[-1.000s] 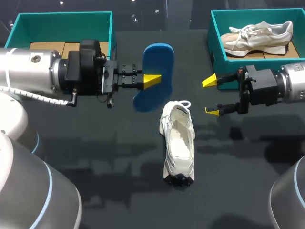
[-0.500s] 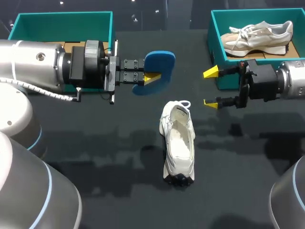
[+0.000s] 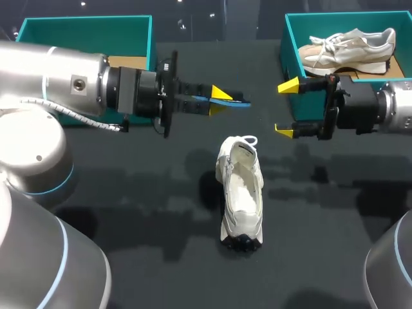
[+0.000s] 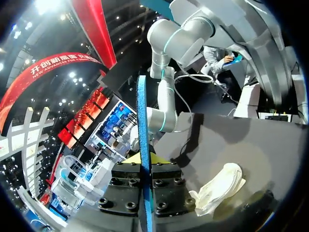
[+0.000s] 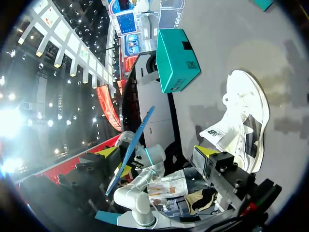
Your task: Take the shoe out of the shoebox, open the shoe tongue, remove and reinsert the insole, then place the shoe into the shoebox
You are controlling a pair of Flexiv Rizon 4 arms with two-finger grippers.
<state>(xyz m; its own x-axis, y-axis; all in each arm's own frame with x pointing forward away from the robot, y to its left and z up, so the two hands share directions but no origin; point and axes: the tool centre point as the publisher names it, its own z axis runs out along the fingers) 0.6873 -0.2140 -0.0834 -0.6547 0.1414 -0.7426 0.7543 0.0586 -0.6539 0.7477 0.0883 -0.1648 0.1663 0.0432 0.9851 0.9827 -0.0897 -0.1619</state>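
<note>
Head view — insole [image 3: 237, 102] now edge-on (rotated).

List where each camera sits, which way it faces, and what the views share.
Head view: above and behind, looking down on the table; shows the left gripper pinching the blue insole, the right gripper open.
Left wrist view: on the left wrist, looking out past its gripper; the insole stands edge-on in it.
Right wrist view: on the right wrist, facing the left gripper; both of its own yellow fingertips show.
Shared: all three show the white shoe and the insole.
</note>
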